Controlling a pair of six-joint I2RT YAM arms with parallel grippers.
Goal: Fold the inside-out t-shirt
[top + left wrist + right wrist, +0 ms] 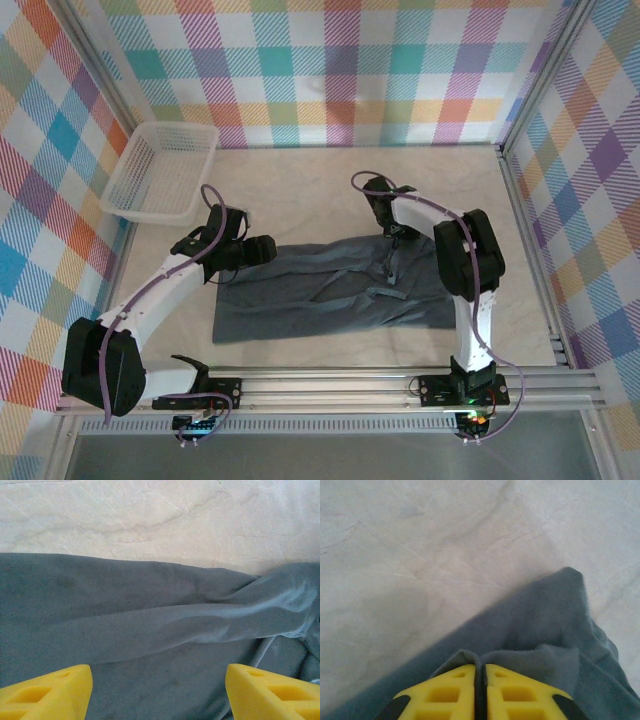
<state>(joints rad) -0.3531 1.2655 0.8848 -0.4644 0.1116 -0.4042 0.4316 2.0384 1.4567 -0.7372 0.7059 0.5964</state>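
The inside-out t-shirt [330, 295] lies spread and wrinkled in the middle of the table, slate blue-grey. My left gripper [268, 250] hovers over its far left corner. In the left wrist view the yellow fingers [50, 692] stand wide apart, so the left gripper [159, 695] is open, with a long fold of the t-shirt [125, 600] below and nothing between them. My right gripper [396, 243] is at the shirt's far edge, right of centre. In the right wrist view the right gripper [480, 672] is shut, pinching a small ridge of the t-shirt [545, 620] at its edge.
A white mesh basket [160, 170] stands at the back left, beyond the left arm. Pale marble tabletop [300, 195] stretches behind the shirt. Checked walls enclose the table on three sides, and a metal rail [340, 385] runs along the near edge.
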